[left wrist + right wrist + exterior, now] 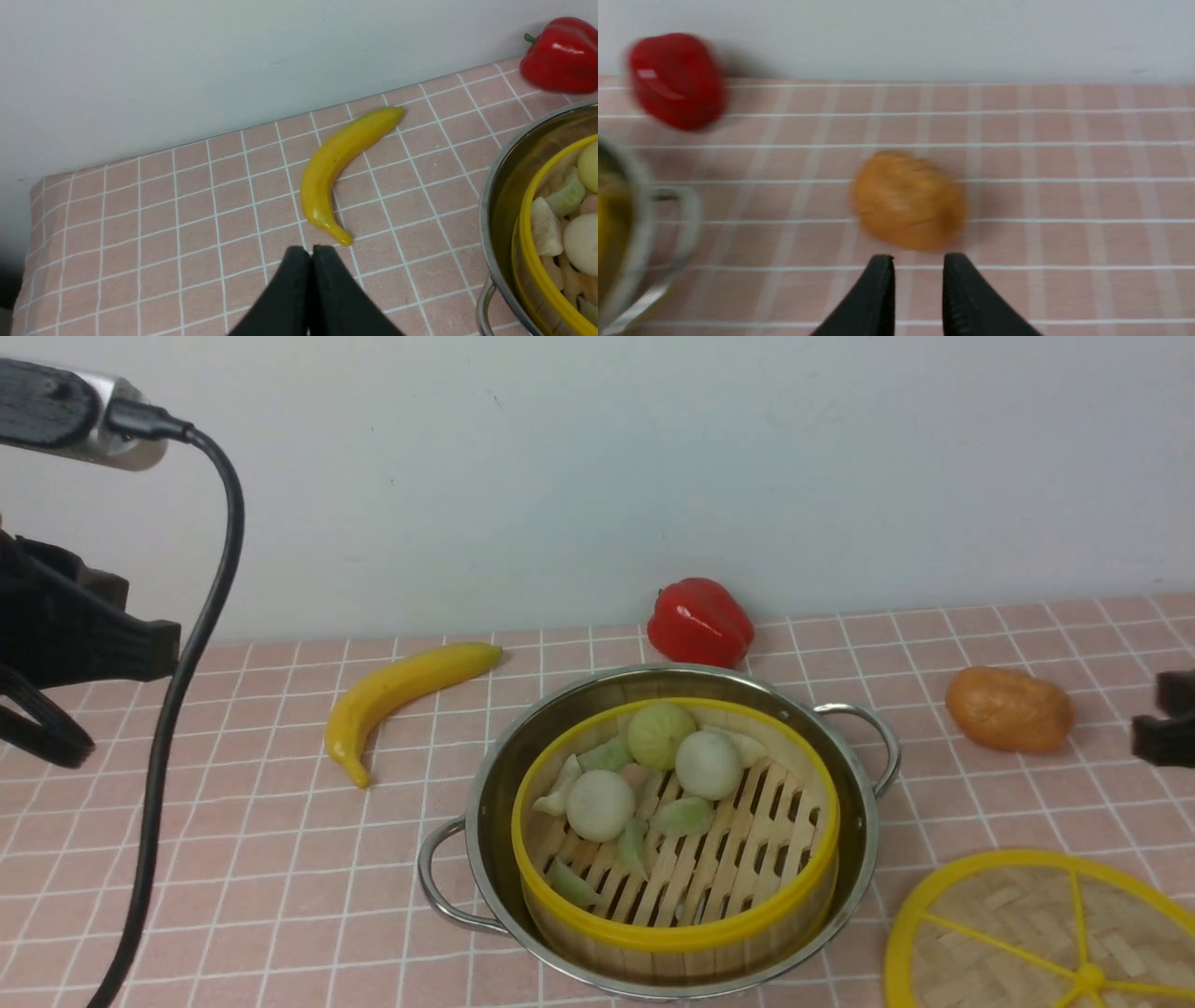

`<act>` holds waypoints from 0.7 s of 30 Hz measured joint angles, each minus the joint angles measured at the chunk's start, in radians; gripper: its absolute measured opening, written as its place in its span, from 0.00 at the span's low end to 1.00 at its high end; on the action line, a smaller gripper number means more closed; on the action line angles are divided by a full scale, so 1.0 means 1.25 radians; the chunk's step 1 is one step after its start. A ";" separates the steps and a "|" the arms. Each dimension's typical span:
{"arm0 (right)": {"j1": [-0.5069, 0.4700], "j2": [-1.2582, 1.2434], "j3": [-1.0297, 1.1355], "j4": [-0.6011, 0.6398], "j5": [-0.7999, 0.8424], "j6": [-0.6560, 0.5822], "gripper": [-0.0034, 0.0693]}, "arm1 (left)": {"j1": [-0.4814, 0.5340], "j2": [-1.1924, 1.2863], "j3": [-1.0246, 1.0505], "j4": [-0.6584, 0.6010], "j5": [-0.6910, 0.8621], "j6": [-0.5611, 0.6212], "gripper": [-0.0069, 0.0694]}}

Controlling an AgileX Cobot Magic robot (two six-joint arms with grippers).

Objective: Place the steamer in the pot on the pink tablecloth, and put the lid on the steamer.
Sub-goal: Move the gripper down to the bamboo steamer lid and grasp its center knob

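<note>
1 steamer inside pot, lid flat on pink tablecloth beside it

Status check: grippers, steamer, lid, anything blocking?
Left gripper shut, empty; right gripper open, empty. Steamer seated in pot; lid flat on tablecloth, robot's right. Dumplings inside steamer, below rim.

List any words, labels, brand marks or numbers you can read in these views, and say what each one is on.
None: no readable text in any view.
The pot, steamer, lid, banana and red pepper show no print.
The pink tablecloth bears only white grid lines.
The right wrist view is blurred, but nothing in it looks like lettering.
</note>
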 joint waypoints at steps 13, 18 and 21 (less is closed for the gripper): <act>-0.001 -0.053 -0.079 0.417 0.506 -0.572 0.31 | 0.000 0.000 0.000 -0.019 0.001 0.008 0.09; -0.001 -0.067 -0.177 1.006 0.575 -1.111 0.31 | 0.000 0.000 0.000 -0.019 0.005 0.008 0.09; -0.001 -0.067 -0.210 1.299 0.654 -1.388 0.31 | 0.000 0.000 0.000 -0.019 0.007 0.008 0.09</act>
